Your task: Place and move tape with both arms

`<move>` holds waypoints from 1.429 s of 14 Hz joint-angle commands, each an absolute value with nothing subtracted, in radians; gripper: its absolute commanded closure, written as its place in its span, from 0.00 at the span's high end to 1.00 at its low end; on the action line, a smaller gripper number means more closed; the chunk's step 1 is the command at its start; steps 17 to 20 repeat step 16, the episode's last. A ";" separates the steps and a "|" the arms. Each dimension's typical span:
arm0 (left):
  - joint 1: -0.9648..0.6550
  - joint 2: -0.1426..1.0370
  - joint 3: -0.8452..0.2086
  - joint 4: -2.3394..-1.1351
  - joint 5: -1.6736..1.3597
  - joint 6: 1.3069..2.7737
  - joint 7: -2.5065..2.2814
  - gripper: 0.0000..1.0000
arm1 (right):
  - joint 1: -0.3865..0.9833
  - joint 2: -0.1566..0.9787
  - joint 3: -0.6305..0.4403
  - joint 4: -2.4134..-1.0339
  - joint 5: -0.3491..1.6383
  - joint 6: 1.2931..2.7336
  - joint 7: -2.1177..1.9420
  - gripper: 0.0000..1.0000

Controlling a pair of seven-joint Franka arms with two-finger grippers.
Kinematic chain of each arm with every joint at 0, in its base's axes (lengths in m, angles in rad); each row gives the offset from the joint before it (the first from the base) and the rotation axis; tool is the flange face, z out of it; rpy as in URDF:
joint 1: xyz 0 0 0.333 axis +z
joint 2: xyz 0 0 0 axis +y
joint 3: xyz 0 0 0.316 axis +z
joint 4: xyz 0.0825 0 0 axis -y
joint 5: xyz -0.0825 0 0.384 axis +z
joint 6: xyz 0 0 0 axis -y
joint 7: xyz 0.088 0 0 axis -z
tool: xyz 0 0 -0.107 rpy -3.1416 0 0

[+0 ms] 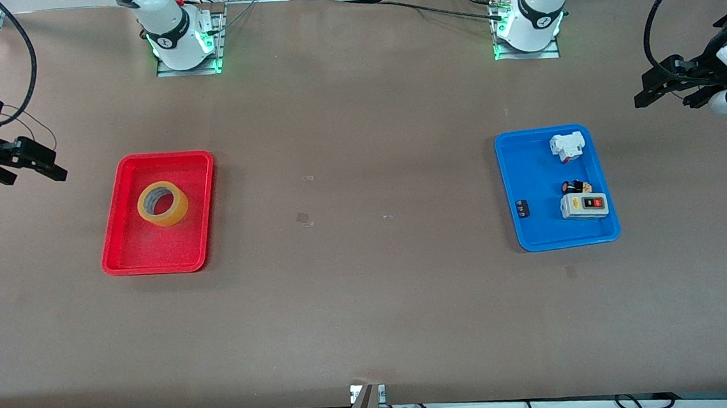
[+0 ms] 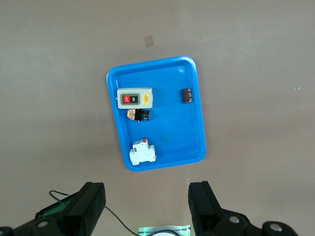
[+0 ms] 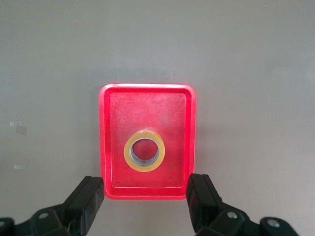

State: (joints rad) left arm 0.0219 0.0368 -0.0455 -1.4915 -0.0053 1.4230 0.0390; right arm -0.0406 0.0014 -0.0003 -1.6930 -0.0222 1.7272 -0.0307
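Observation:
The tape (image 1: 162, 203), a yellowish ring with a grey core, lies flat in a red tray (image 1: 150, 265) toward the right arm's end of the table. It also shows in the right wrist view (image 3: 144, 156), inside the red tray (image 3: 106, 123). My right gripper (image 1: 47, 163) is open and empty, high over the table's end beside the red tray; the right wrist view shows its jaws (image 3: 146, 201) wide apart. My left gripper (image 1: 663, 96) is open and empty, high over the left arm's end of the table; the left wrist view shows its jaws (image 2: 147, 206) wide apart.
A blue tray (image 1: 531, 173) toward the left arm's end holds a grey switch box (image 1: 584, 205), a white breaker (image 1: 567, 146), a small black-and-red part (image 1: 575, 186) and a small dark piece (image 1: 522, 208). The left wrist view shows this tray (image 2: 172, 137) too.

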 commanded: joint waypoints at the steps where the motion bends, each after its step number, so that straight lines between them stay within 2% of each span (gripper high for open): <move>1: 0.021 0.049 -0.049 -1.460 0.018 1.416 0.037 1.00 | -0.049 -0.014 -0.002 -1.710 -0.005 1.723 -0.046 1.00; 20: 0.025 0.049 -0.049 -1.462 0.012 1.407 0.037 1.00 | -0.044 -0.026 0.003 -1.701 -0.003 1.666 -0.029 1.00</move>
